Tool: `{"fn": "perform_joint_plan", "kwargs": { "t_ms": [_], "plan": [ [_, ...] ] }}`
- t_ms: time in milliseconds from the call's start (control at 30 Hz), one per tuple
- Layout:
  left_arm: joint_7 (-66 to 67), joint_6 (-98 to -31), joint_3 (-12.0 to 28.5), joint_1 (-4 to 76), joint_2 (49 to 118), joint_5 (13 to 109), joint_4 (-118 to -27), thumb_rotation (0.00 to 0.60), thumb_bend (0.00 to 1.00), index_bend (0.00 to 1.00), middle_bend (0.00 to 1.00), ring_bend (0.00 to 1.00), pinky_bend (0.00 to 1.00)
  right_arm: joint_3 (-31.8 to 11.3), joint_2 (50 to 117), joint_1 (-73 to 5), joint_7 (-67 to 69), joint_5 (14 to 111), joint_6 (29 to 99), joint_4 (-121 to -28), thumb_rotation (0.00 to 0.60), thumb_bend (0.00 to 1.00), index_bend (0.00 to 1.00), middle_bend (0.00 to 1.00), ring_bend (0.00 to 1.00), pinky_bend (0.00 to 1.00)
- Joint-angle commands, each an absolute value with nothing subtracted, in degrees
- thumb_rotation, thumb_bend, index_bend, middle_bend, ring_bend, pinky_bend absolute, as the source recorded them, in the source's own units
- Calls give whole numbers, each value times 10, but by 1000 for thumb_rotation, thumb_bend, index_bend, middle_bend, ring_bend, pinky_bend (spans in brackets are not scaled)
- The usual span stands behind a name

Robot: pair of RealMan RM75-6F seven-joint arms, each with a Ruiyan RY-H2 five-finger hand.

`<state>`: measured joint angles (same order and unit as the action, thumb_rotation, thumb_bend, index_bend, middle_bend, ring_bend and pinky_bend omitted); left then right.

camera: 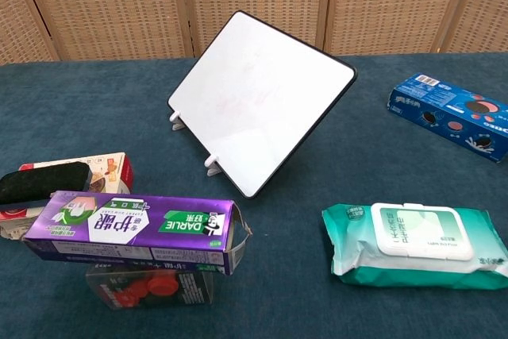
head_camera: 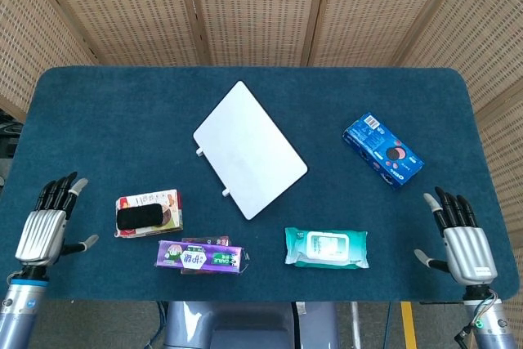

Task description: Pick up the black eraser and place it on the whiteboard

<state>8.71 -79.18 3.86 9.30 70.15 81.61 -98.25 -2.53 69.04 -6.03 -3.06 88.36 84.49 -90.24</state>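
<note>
The black eraser (head_camera: 139,217) lies on top of a small red-and-white box (head_camera: 159,203) at the left of the table; the chest view shows the eraser (camera: 41,182) at the far left edge. The whiteboard (head_camera: 249,149) lies in the middle of the blue table, tilted diagonally, and appears as the whiteboard (camera: 258,98) in the chest view. My left hand (head_camera: 46,230) is at the front left edge, left of the eraser, fingers apart and holding nothing. My right hand (head_camera: 462,240) is at the front right edge, also open and empty. Neither hand shows in the chest view.
A purple toothpaste box (head_camera: 201,257) lies just in front of the eraser, over a clear box with red pieces (camera: 151,286). A green wet-wipes pack (head_camera: 326,248) sits front centre-right. A blue cookie box (head_camera: 382,150) lies at the right. Wicker screens stand behind the table.
</note>
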Motion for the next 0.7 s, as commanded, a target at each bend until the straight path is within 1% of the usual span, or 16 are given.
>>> {"fn": "perform_joint_plan", "kwargs": {
  "t_ms": [33, 167, 233, 400, 533, 700],
  "plan": [
    [77, -750, 50, 114, 693, 784, -988, 600, 35, 118, 0, 0, 0, -25, 689, -60, -28, 884, 845, -904, 600, 51, 25, 0, 0, 0],
    [78, -732, 51, 123, 688, 771, -998, 600, 108, 154, 0, 0, 0, -25, 688, -61, -26, 885, 843, -904, 600, 53, 25, 0, 0, 0],
    [75, -720, 51, 128, 685, 766, -1003, 600, 128, 161, 0, 0, 0, -24, 688, -61, -25, 885, 843, -904, 600, 53, 25, 0, 0, 0],
    [92, -703, 50, 139, 687, 755, -1007, 600, 143, 204, 0, 0, 0, -24, 688, -61, -24, 886, 843, -904, 600, 52, 25, 0, 0, 0],
    [108, -673, 50, 156, 687, 733, -1019, 600, 163, 243, 0, 0, 0, -24, 687, -61, -21, 886, 842, -904, 600, 53, 25, 0, 0, 0],
    [121, -647, 51, 172, 688, 713, -1026, 600, 176, 261, 0, 0, 0, -25, 686, -61, -18, 885, 842, -903, 600, 53, 25, 0, 0, 0]
  ]
}}
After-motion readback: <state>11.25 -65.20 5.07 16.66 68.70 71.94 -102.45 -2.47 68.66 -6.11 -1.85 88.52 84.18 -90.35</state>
